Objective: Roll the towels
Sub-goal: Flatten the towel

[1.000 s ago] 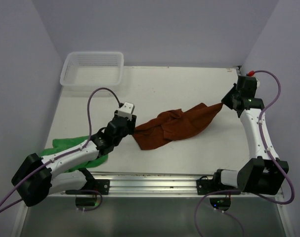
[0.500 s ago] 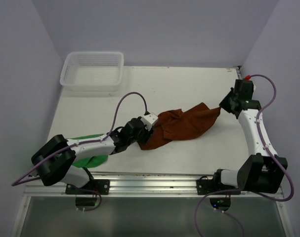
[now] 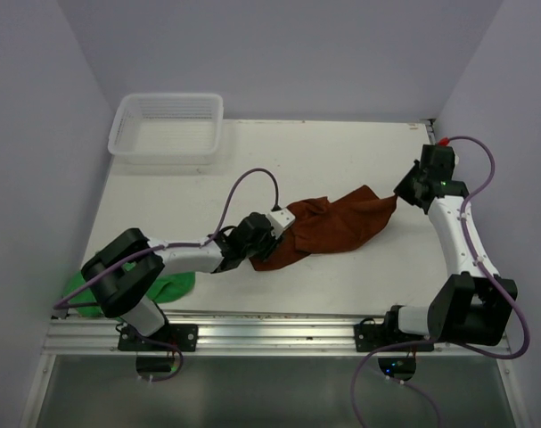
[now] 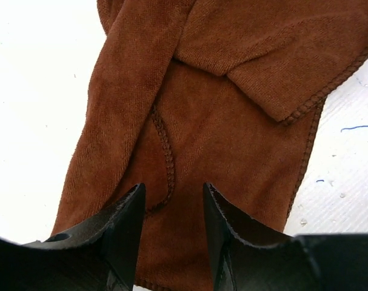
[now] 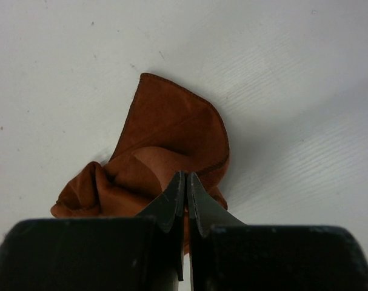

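Observation:
The rust-brown towel (image 3: 332, 225) lies crumpled across the middle of the table, stretched from lower left to upper right. My left gripper (image 3: 272, 239) is at the towel's left end. In the left wrist view its fingers (image 4: 124, 233) stand apart just above the brown towel (image 4: 232, 121), the gripper (image 4: 171, 193) open with a stitched hem between the tips. My right gripper (image 3: 399, 193) is shut on the towel's far right corner; in the right wrist view the brown cloth (image 5: 165, 130) bunches beyond the closed gripper (image 5: 185, 177). The green towel (image 3: 174, 286) lies at the front left, partly under the left arm.
A white mesh basket (image 3: 168, 125) stands at the back left corner. Purple cables loop above both arms. A metal rail (image 3: 270, 330) runs along the near edge, and walls close in on the left, right and back.
My left arm has swung right and low, from beside the towel's left end onto it. That end has not visibly shifted. The right gripper keeps its hold on the corner.

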Available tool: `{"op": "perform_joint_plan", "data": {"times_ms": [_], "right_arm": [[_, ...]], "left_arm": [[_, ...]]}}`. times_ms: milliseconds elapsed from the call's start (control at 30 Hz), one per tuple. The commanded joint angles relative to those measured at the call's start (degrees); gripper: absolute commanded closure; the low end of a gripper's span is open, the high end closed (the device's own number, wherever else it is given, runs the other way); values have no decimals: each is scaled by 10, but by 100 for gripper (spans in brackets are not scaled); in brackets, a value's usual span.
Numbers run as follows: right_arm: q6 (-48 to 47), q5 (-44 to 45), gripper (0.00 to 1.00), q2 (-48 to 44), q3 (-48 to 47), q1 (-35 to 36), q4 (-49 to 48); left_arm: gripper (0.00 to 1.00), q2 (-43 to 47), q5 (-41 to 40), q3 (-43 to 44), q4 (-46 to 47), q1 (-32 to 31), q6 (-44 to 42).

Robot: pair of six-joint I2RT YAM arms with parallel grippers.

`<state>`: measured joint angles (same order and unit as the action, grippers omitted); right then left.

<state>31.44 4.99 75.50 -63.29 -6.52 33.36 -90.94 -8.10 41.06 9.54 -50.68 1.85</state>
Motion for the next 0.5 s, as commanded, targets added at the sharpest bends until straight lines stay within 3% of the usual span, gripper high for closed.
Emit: {"op": "perform_joint_plan", "data": {"times_ms": [0,200,267,367,400,467], "right_arm": [[-8,-2,100,1,1,-3,-22],[-8,-3,100,-1,4,-4,-26],[-8,-5,100,0,5,-4,-27],[-8,-6,100,-2,5,-4,-28],[-8,-5,100,-3,5,-4,-28],[-9,-4,100,-3,4,-4,-25]], "left_arm": [[53,-8,-18,24,10,-1,-16],[52,-14,-70,17,7,0,-16],[57,-18,-74,17,6,5,-15],[74,-19,-75,17,7,8,-13],[90,-18,-75,16,11,8,-11],[100,-6,-74,14,14,8,-5]]}}
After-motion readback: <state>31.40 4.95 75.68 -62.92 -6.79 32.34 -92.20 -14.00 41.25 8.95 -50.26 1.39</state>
